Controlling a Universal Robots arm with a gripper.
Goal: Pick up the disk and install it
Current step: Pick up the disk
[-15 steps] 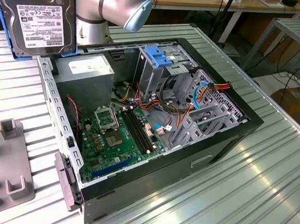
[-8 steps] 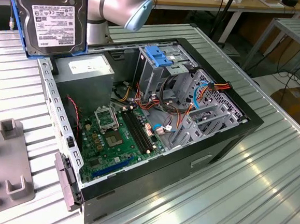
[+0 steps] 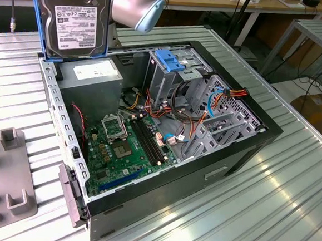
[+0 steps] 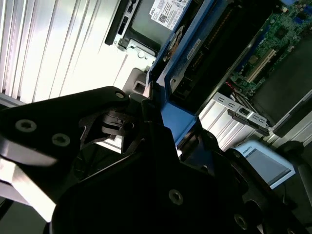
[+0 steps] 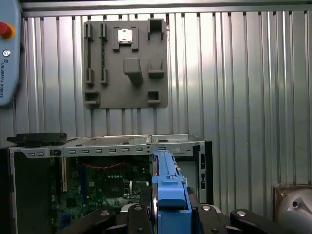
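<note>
**Ribbed metal table, disk held above the open computer case**

Benches and cables fill the background of the exterior view, and the computer case lies on its side at centre frame with its interior open to me. In the upper left of that frame the disk stands upright with its white label facing the camera and its blue rail down both edges. Its lower edge is just above the case's rear corner, over the grey power supply. A silver arm joint sits just beside it at top centre. Inside the case I see the green motherboard and, further back, the blue bracket on top of the drive cage. A grey fixture plate lies at the lower left.

In the second wrist view the gripper is closed onto the disk's blue rail, with black fingers pressed against it. The motherboard shows beyond the disk.

In the first wrist view I look along the disk's blue edge, clamped in the gripper. The computer case and its motherboard lie beyond it. The grey fixture plate rests further off on the ribbed metal table, and a pendant with a red button is at the frame's edge.
</note>
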